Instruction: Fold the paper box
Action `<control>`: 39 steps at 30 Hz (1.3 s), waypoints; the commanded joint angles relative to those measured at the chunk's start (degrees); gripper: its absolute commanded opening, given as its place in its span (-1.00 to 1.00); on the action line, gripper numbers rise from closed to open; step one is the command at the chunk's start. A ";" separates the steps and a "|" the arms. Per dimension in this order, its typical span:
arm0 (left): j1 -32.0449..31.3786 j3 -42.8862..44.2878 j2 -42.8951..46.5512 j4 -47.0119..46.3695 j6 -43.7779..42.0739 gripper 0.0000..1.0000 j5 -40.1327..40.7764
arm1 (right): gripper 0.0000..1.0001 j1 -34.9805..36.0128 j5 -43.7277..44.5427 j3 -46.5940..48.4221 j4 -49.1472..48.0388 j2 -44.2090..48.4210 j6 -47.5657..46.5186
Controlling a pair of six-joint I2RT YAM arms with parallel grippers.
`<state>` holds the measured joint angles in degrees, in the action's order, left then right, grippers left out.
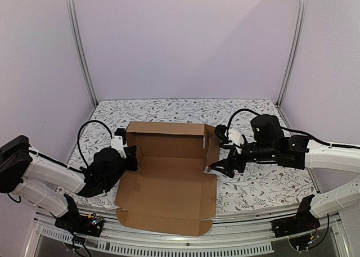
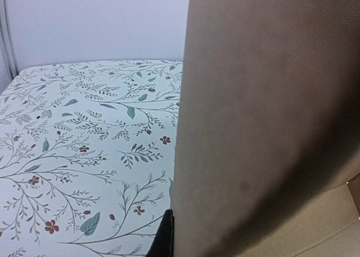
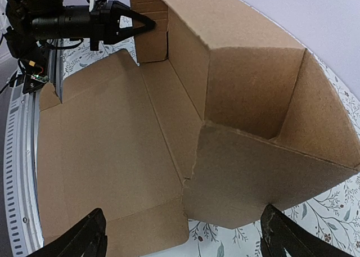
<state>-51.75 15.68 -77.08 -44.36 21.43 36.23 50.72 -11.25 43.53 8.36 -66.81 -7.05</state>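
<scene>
The paper box (image 1: 169,181) lies in the middle of the floral table (image 1: 259,189), between the two arms. Its base and front panel are flat, with the front panel reaching the table's near edge. Its back wall (image 1: 166,136) stands upright.

The left gripper (image 1: 130,160) is at the box's left side wall (image 1: 134,141), from the outside. The right gripper (image 1: 215,168) is at the right side flap (image 1: 212,141), which is raised and leans outward.

The overhead view shows both arms flanking the box and its whole outline. The right wrist view instead looks into the box. There the right side flap (image 3: 264,178) is bent up from the base, close in front of the camera and above the gap between that gripper's two fingers (image 3: 84,237). The left gripper (image 3: 140,25) shows at the far corner, its tips drawn together to a point.

In the left wrist view the left side wall (image 2: 270,99) fills the right half as a brown sheet. One dark finger (image 2: 164,239) sits right at its lower edge, with the table (image 2: 84,127) beyond.

The left jaws are closed and lie against the left wall. Whether any cardboard is pinched between them cannot be told. The right jaws stand spread wide and hold nothing.
</scene>
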 commanded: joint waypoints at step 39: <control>-1.52 -1.54 8.41 6.47 1.10 -1.00 -1.26 | 0.85 -2.82 4.77 -2.87 2.42 9.86 0.19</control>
<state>-52.40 15.51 -71.44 -39.75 21.63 36.12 48.29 -5.21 41.91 11.60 -58.22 -8.19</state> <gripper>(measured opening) 0.026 0.924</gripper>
